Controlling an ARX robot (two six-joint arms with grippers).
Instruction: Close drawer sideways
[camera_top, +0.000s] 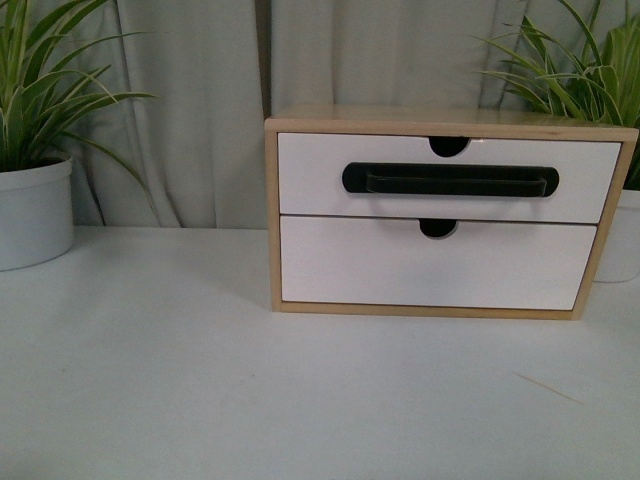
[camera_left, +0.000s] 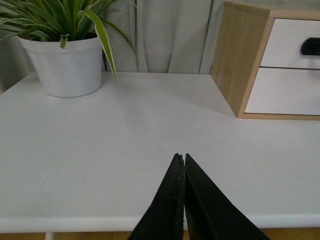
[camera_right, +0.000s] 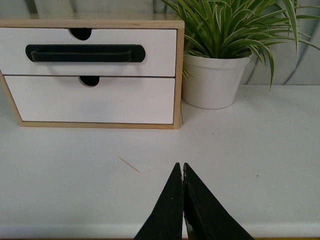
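- Front view: a light wooden cabinet (camera_top: 272, 215) stands on the white counter (camera_top: 200, 380), right of centre and before a pale grey curtain (camera_top: 190, 100). The drawer (camera_top: 310, 180), white and glossy, fills the upper bay. A long black bar handle (camera_top: 450, 180) runs across its middle and a half-round notch (camera_top: 448, 146) is cut into its top edge. Directly beneath sits a plain white drawer (camera_top: 430, 270). Whether the upper front is pushed fully home cannot be told from here. A striped-leaf plant in a white pot (camera_top: 30, 210) stands at the far left, and a second plant (camera_top: 580, 60) rises behind the cabinet's right corner
- Left wrist view: the left gripper (camera_left: 181, 159) hangs low over the counter's near edge, its two black fingers pressed together with nothing between them. It is well apart from the cabinet, whose wooden side and a slice of both drawer fronts show beyond. The left-hand pot stands on the far side of the counter
- Right wrist view: the right gripper (camera_right: 181, 167) is likewise closed on nothing above bare counter, well short of the cabinet front. A thin pale sliver (camera_right: 129, 164) lies on the counter between them
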